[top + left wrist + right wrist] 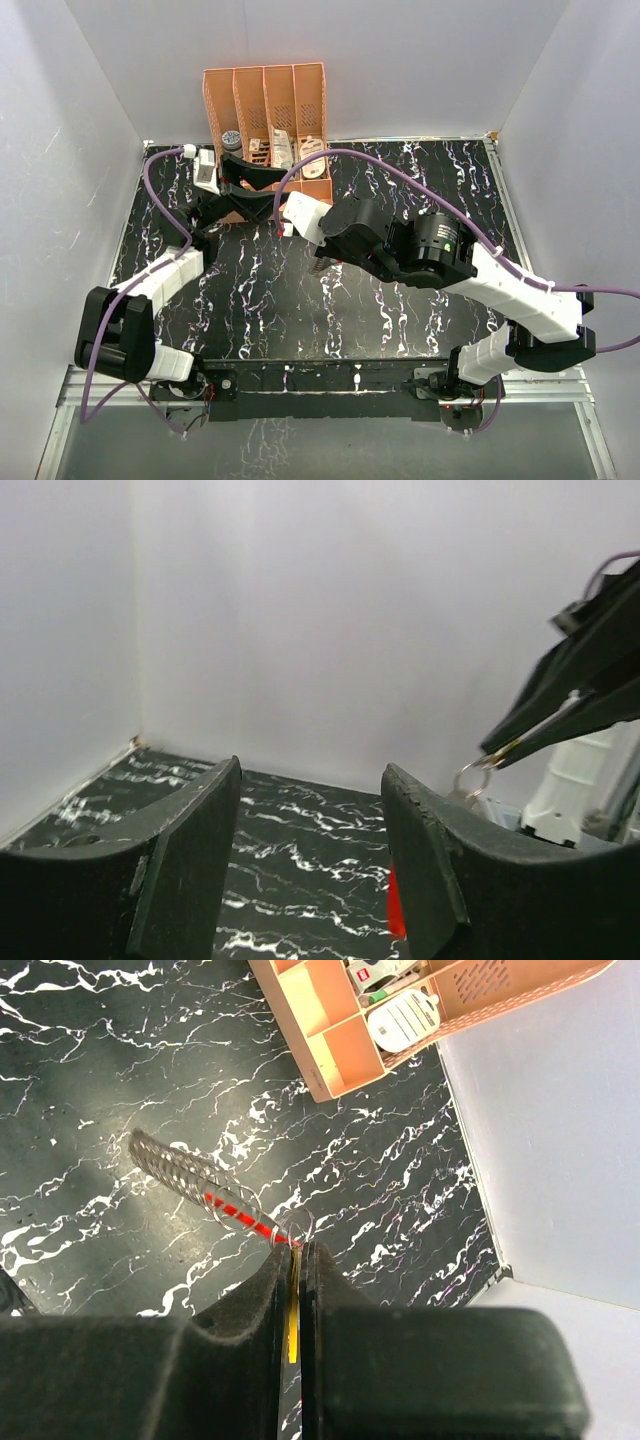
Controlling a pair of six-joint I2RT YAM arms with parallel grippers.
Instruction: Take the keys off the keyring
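My right gripper is shut on a small yellowish-gold key, which stands edge-on between the pads. Thin wire rings of the keyring hang just beyond the fingertips, and the red-and-white tag trails from them, seen edge-on above the table. My left gripper is open and empty. In its view the right gripper's fingers hold the key and ring at upper right, and a sliver of the red tag shows behind its right finger. In the top view both grippers meet in front of the rack.
An orange slotted rack with small items stands at the back of the black marbled table; it also shows in the right wrist view, with a white oval item in it. White walls enclose the table on three sides.
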